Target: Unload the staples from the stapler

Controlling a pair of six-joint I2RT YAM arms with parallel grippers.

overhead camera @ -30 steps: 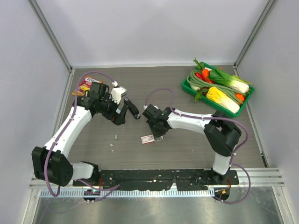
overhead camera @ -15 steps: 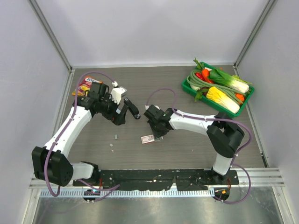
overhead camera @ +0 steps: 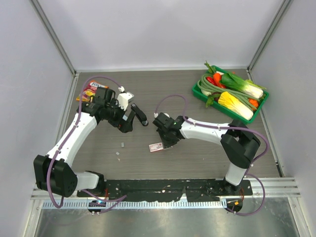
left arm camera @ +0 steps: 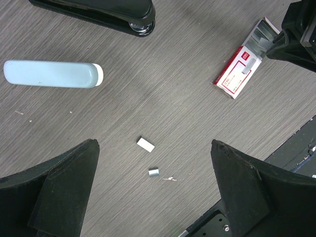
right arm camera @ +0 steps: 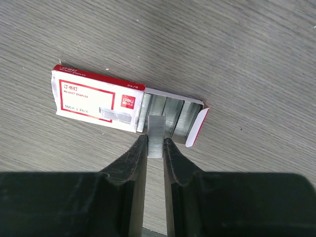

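The stapler lies closed at the back left: its slim black body and a separate pale blue object show in the left wrist view. In the top view the stapler is the slim black shape. My left gripper [left arm camera: 153, 144] hangs open high over the table, empty, with loose staples [left arm camera: 145, 143] on the wood below it. My right gripper [right arm camera: 156, 142] is shut on a silvery strip of staples [right arm camera: 157, 126], at the open end of the red-and-white staple box [right arm camera: 94, 98]. From above, this gripper [overhead camera: 167, 140] sits beside the box [overhead camera: 156, 146].
A green tray [overhead camera: 198, 94] of toy vegetables stands at the back right. An orange snack packet [overhead camera: 88, 92] lies at the back left by the wall. Two tiny staple bits [overhead camera: 121, 144] lie left of the box. The black base rail [overhead camera: 168, 186] runs along the near edge.
My right arm has crept slightly right and nearer, keeping its grip on the strip. The left arm, the stapler and the box have not moved.
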